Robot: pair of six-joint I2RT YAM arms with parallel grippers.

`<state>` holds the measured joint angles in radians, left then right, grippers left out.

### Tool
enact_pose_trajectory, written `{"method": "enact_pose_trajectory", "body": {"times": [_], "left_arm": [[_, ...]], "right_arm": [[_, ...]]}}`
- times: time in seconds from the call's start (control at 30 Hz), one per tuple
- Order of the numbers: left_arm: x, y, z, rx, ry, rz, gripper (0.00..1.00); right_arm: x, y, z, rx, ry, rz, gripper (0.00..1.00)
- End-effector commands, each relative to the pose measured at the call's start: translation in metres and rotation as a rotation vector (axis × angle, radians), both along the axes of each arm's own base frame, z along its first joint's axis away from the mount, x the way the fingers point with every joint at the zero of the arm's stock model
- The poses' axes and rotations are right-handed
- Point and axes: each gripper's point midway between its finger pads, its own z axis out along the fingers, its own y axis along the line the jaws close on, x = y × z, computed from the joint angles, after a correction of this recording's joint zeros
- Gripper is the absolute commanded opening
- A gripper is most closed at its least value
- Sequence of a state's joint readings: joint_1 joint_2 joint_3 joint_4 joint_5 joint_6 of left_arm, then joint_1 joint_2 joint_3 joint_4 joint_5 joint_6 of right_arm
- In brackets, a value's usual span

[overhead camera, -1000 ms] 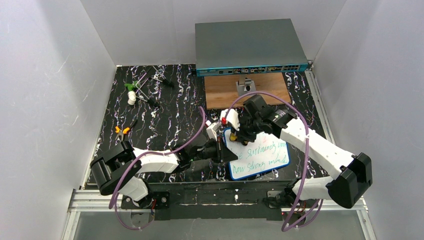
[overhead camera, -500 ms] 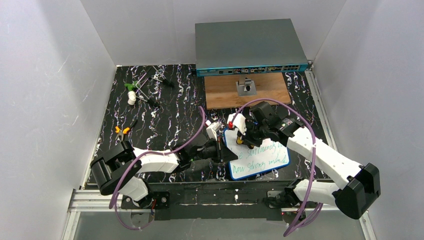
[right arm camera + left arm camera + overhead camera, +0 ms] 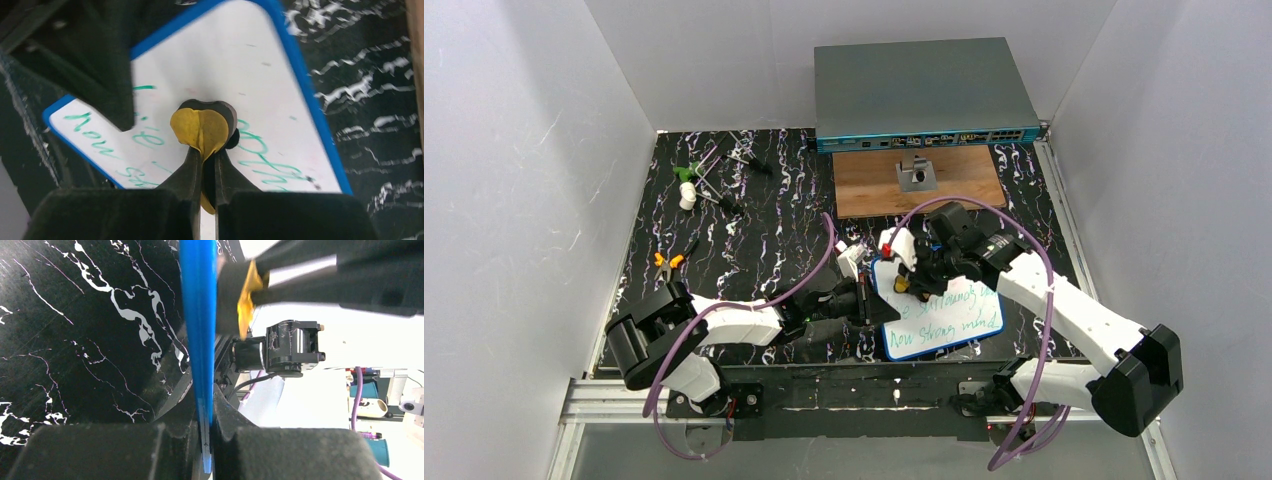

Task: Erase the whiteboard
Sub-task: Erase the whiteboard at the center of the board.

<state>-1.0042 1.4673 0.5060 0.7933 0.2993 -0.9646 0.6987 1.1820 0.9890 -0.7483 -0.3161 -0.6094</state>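
The whiteboard [image 3: 949,322] lies before the wooden board [image 3: 969,180].

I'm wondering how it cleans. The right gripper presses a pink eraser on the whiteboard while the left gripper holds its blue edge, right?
Almost. The eraser on the whiteboard is yellow and black, not pink; the right wrist view shows it.

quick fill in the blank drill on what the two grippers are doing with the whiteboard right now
1. The left gripper is shut on the whiteboard, clamping its ____ rim.
2. The right gripper pinches a small eraser whose upper face is ____.
3. The writing on the whiteboard is ____ in colour.

Missing words: blue; yellow; green
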Motion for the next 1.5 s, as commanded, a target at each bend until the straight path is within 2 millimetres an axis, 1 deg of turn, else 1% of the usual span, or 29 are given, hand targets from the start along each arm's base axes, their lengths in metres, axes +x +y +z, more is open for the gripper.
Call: {"method": "enact_pose_trajectory", "body": {"times": [0.0,0.07,0.27,0.3,0.43,0.5,0.57,0.6,0.77,0.83,0.9,1.0,1.03,1.1,1.17,1.2,1.23,1.27,1.33,1.47], "left_arm": [[-0.010,-0.001,0.000,-0.001,-0.026,-0.050,0.00],[-0.010,-0.001,0.000,-0.004,-0.023,-0.048,0.00],[-0.009,-0.006,0.000,-0.002,-0.020,-0.056,0.00],[-0.010,-0.008,0.000,-0.008,-0.008,-0.061,0.00],[-0.010,-0.006,0.000,-0.011,-0.009,-0.054,0.00],[-0.009,-0.005,0.001,-0.011,-0.014,-0.051,0.00],[-0.009,-0.005,0.000,-0.008,-0.016,-0.049,0.00],[-0.009,-0.005,0.001,-0.009,-0.017,-0.048,0.00],[-0.009,-0.006,-0.002,0.001,0.000,-0.048,0.00],[-0.008,-0.006,-0.004,0.002,0.005,-0.047,0.00],[-0.008,-0.007,-0.004,0.003,0.008,-0.048,0.00],[-0.008,-0.008,-0.004,0.004,0.010,-0.048,0.00],[-0.008,-0.007,-0.004,0.005,0.010,-0.046,0.00],[-0.008,-0.007,-0.005,0.008,0.011,-0.046,0.00],[-0.008,-0.005,-0.005,0.014,0.016,-0.040,0.00],[-0.008,-0.005,-0.006,0.017,0.018,-0.040,0.00],[-0.008,-0.004,-0.005,0.017,0.015,-0.040,0.00],[-0.009,-0.004,-0.004,0.015,0.013,-0.040,0.00],[-0.009,-0.004,-0.004,0.014,0.011,-0.039,0.00],[-0.009,-0.004,-0.004,0.013,0.010,-0.044,0.00]], "right_arm": [[0.049,-0.007,0.028,0.076,-0.132,-0.224,0.01],[0.045,-0.004,0.028,0.089,-0.110,-0.204,0.01],[0.012,0.010,0.019,0.126,0.023,-0.047,0.01],[-0.011,0.012,0.013,0.134,0.080,0.067,0.01],[-0.037,0.006,0.008,0.144,0.108,0.178,0.01],[-0.040,0.000,0.002,0.131,0.090,0.192,0.01],[-0.031,-0.005,-0.003,0.119,0.055,0.142,0.01],[-0.022,-0.006,-0.002,0.120,0.027,0.103,0.01],[0.018,-0.010,0.011,0.132,-0.067,-0.081,0.01],[0.025,-0.005,0.014,0.134,-0.057,-0.099,0.01],[0.027,0.002,0.016,0.132,-0.040,-0.090,0.01],[0.021,0.012,0.018,0.125,-0.016,-0.034,0.01],[0.015,0.014,0.018,0.124,-0.002,-0.003,0.01],[-0.004,0.016,0.016,0.125,0.037,0.082,0.01],[-0.023,0.011,0.015,0.119,0.065,0.164,0.01],[-0.027,0.006,0.011,0.108,0.065,0.176,0.01],[-0.026,0.002,0.008,0.094,0.044,0.170,0.01],[-0.021,-0.002,0.005,0.076,0.019,0.144,0.01],[-0.005,-0.008,0.004,0.067,-0.025,0.058,0.01],[0.038,-0.018,0.013,0.059,-0.125,-0.142,0.01]]}}
